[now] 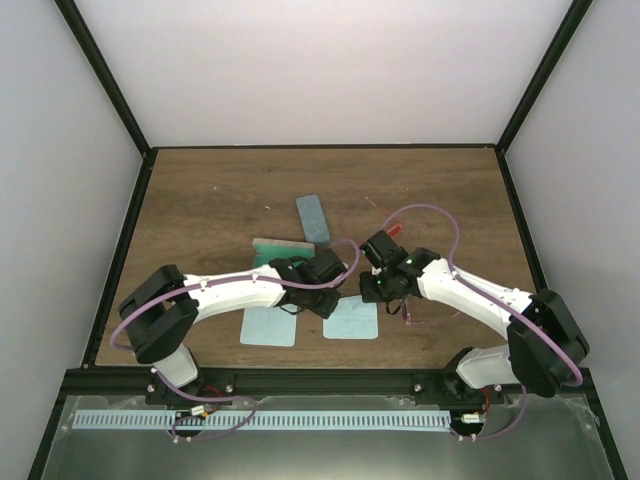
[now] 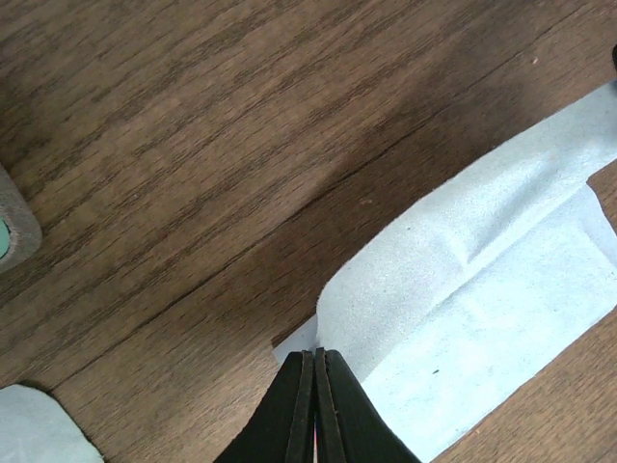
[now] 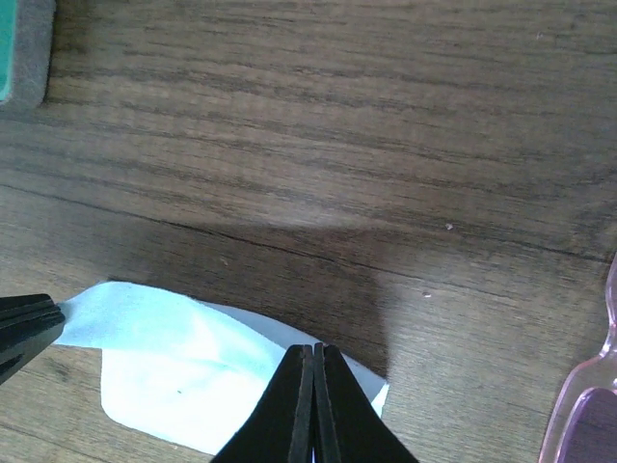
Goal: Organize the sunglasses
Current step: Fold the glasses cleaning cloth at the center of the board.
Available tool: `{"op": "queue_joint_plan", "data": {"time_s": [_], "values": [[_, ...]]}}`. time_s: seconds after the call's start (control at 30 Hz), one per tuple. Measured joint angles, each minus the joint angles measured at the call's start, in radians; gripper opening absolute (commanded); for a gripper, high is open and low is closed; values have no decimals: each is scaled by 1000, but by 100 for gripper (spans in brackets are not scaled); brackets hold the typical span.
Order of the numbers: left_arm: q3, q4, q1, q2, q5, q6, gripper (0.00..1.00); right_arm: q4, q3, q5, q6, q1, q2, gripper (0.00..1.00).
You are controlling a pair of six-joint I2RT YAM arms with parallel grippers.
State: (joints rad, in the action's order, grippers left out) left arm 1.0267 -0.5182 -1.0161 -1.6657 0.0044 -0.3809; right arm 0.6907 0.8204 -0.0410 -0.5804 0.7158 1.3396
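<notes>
The left pincer (image 2: 315, 365) and right pincer (image 3: 313, 359) each clamp tight on the right teal cloth (image 2: 472, 289); pink sunglasses (image 3: 586, 410) lie uncased, so most work remains.

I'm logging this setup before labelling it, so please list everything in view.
Sunglasses: two; red-orange pair mostly hidden by the right wrist, pink pair near right.
Cases: two; blue-grey case at centre, green-lined case just left of it.
Cloths: two, pale teal; flat cloth near left, folded cloth near centre.
Table: one, brown wood.
Grippers: left gripper and right gripper, black fingers, both shut on the folded cloth.
</notes>
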Motion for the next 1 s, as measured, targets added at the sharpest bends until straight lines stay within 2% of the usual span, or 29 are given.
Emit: {"op": "queue_joint_plan", "data": {"time_s": [0.4, 1.0], "values": [[2, -23, 6, 0, -56, -1, 4, 4, 10, 4, 0, 0, 0, 1], [12, 10, 8, 2, -40, -14, 4, 10, -32, -13, -1, 0, -32, 1]]}}
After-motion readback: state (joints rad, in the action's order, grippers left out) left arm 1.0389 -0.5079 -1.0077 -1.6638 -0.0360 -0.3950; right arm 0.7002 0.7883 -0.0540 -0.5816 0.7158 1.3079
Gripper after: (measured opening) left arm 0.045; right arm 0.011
